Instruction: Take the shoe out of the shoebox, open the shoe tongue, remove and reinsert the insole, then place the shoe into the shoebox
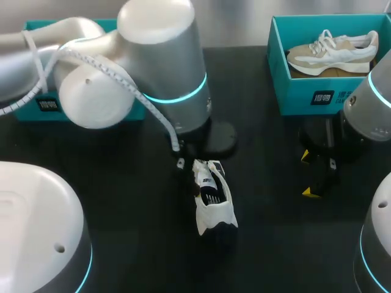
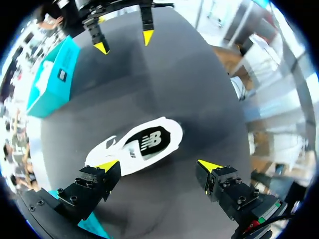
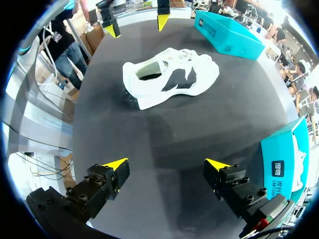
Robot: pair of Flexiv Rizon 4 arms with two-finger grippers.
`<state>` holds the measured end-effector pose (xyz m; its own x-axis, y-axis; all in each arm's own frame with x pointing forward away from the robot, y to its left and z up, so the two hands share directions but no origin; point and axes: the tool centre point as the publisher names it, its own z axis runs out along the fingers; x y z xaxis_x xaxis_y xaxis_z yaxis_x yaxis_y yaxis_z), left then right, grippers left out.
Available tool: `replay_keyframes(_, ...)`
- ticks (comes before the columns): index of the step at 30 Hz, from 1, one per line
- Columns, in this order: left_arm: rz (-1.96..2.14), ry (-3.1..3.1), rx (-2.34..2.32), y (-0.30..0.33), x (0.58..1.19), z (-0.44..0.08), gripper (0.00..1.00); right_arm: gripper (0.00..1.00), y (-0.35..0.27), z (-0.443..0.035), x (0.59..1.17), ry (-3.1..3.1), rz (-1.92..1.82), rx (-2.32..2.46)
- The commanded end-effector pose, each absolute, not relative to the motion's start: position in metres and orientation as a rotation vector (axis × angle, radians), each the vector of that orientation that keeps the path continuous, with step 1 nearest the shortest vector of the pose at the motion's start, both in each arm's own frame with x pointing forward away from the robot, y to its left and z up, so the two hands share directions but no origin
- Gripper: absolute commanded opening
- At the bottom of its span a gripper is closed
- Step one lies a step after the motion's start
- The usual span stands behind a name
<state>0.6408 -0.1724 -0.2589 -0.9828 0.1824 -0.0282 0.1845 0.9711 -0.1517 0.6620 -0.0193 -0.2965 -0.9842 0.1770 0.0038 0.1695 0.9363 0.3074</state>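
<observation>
Where the left arm [image 1: 165,67] overhangs, shoe [image 1: 214,201] end hidden, shoebox [image 1: 305,97] cropped.

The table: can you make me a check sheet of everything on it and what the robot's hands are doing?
Surface: black table.
Job's things: white shoe with black patches lies on the table, out of its box; teal shoebox at the far right holds a beige shoe.
White shoe's box: second teal box at the far left, partly behind the left arm.
Grippers: left gripper open, above the white shoe; right gripper open, empty, apart from the shoe.
Cables: white cable runs along the left arm.
Surroundings: nothing seen reaching over the table.
</observation>
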Motion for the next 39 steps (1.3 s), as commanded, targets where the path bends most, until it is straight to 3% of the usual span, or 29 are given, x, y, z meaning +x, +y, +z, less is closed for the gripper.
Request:
replay_keyframes(1,-0.238,3.124,0.179,-0.183,0.633,-0.265,1.00,1.00,-0.019,-0.297,0.661,3.066,0.479,0.276)
replay_keyframes(15,-0.191,3.128,-0.026,-0.202,0.593,-0.298,1.00,1.00,-0.019,-0.297,0.661,3.066,0.479,0.276)
replay_keyframes(39,-0.141,3.109,-0.196,-0.221,0.595,-0.361,1.00,1.00,-0.019,-0.297,0.661,3.066,0.479,0.276)
